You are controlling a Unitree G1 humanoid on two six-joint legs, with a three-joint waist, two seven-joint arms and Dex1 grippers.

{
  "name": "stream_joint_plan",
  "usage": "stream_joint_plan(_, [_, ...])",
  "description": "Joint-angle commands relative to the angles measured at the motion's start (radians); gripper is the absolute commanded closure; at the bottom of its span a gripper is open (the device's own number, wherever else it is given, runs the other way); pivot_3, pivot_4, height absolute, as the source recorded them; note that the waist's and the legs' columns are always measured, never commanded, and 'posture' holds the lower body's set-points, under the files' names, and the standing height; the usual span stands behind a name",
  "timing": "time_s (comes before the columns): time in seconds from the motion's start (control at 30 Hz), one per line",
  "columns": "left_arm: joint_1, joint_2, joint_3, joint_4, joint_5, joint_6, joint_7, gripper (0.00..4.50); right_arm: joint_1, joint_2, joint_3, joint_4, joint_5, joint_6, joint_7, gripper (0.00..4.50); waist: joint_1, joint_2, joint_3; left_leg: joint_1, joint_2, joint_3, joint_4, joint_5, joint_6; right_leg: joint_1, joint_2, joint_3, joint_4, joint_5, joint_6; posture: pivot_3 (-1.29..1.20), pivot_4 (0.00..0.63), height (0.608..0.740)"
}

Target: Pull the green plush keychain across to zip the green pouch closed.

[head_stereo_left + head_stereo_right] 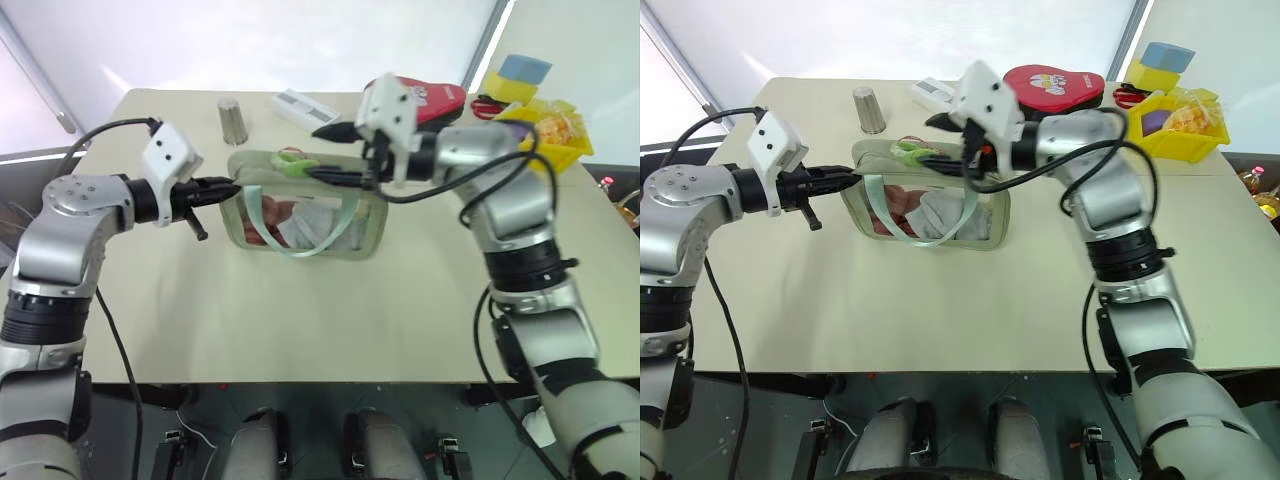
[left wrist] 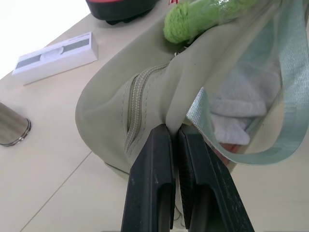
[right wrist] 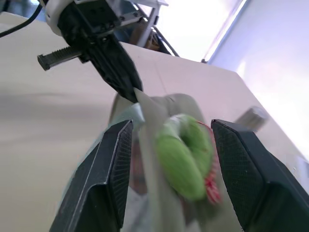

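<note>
The green pouch point(image 1: 310, 228) stands in the middle of the table, its clear window and pale strap facing me. The green plush keychain point(image 1: 291, 160) sits on its top near the middle. My left gripper point(image 1: 226, 186) is shut on the fabric of the pouch's left end, pinched between its fingers point(image 2: 154, 159). My right gripper point(image 1: 324, 152) reaches in from the right along the pouch's top and is open. In the right wrist view the keychain point(image 3: 186, 162) lies between its two pads point(image 3: 113, 169), apart from both.
Behind the pouch stand a metal cup point(image 1: 233, 120) and a white flat box point(image 1: 305, 108). A red rounded case point(image 1: 432, 98) lies at the back right, with a yellow bin point(image 1: 552, 138) and foam blocks point(image 1: 522, 78) beyond it.
</note>
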State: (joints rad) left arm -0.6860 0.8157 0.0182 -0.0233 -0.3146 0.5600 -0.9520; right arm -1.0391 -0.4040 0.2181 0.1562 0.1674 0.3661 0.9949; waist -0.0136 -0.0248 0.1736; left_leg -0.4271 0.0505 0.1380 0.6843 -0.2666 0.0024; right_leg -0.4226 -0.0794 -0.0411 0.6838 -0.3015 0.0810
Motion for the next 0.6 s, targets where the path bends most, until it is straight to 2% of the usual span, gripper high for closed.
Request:
stream_joint_plan(0.03, [0.003,0.003,-0.006,-0.02,0.008,0.002,0.0,4.5,-0.039,0.009,-0.005,0.052,-0.028,-0.063,-0.014,1.84,0.0,0.0,0.0,0.0,0.0,0.0,0.0,0.0,0.0,0.0,0.0,0.0,0.0,0.0,0.0,0.0,0.15,0.74])
stream_joint_plan(0.2, [0.012,0.007,0.002,-0.031,0.008,0.005,0.006,4.5,-0.046,0.022,-0.011,0.087,-0.031,-0.076,-0.013,1.84,-0.004,0.0,0.0,0.0,0.0,0.0,0.0,0.0,0.0,0.0,0.0,0.0,0.0,0.0,0.0,0.0,0.15,0.74])
stream_joint_plan(0.3, [0.018,0.008,0.005,-0.035,0.007,0.007,0.01,4.5,-0.045,0.027,-0.027,0.085,-0.01,-0.065,-0.005,2.67,-0.004,0.0,0.0,0.0,0.0,0.0,0.0,0.0,0.0,0.0,0.0,0.0,0.0,0.0,0.0,0.0,0.15,0.74])
stream_joint_plan(0.4, [0.017,0.005,0.002,-0.033,0.009,0.005,0.013,4.5,-0.042,0.029,-0.046,0.066,0.017,-0.036,-0.001,4.2,-0.003,0.0,0.0,0.0,0.0,0.0,0.0,0.0,0.0,0.0,0.0,0.0,0.0,0.0,0.0,0.0,0.15,0.74])
stream_joint_plan(0.43, [0.018,0.004,0.0,-0.032,0.01,0.003,0.014,4.5,-0.04,0.027,-0.051,0.056,0.023,-0.024,-0.004,4.47,-0.003,0.0,0.0,0.0,0.0,0.0,0.0,0.0,0.0,0.0,0.0,0.0,0.0,0.0,0.0,0.0,0.15,0.74])
stream_joint_plan(0.6, [0.019,0.002,-0.006,-0.021,0.016,-0.007,0.011,4.5,-0.031,-0.011,-0.088,-0.008,0.054,0.069,-0.013,4.47,-0.003,0.0,0.0,0.0,0.0,0.0,0.0,0.0,0.0,0.0,0.0,0.0,0.0,0.0,0.0,0.0,0.15,0.74])
